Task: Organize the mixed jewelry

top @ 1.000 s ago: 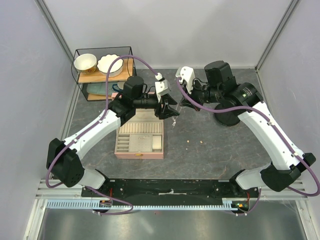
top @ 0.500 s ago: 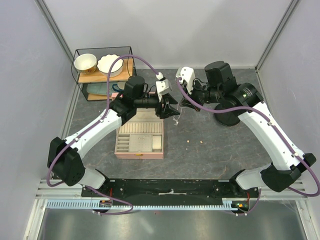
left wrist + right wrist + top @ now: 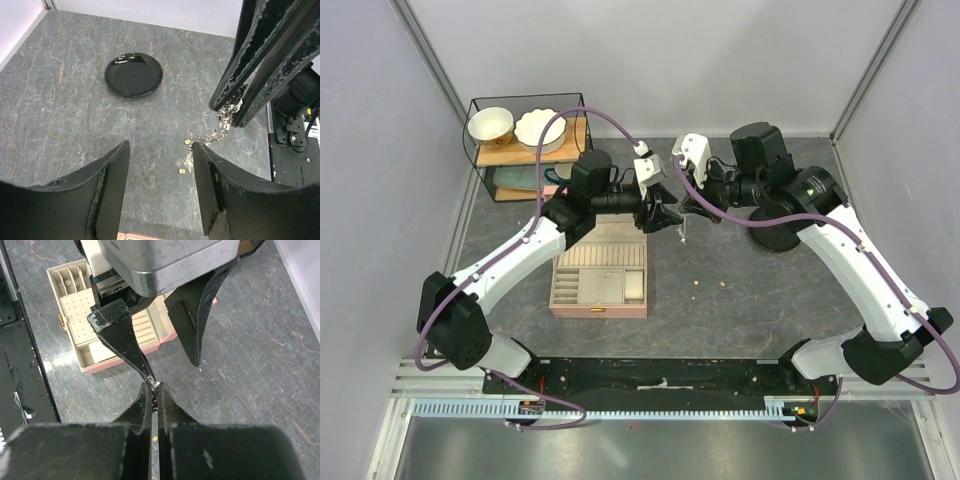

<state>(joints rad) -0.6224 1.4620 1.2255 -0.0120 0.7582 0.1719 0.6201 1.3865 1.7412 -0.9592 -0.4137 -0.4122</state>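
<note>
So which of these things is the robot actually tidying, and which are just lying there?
For the job: silvery chain, in the right gripper; tiny gold pieces; pink jewelry box, probably where they go.
Lying about: wire shelf with bowls; maybe the black round disc.

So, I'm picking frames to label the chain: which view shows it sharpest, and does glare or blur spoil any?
Left wrist: chain fairly crisp against the table, glare only on the black disc stand. Right wrist: the right gripper has soft close-up fingers hiding most of it. Top external: evenly lit, but the chain is just a faint thread.
</note>
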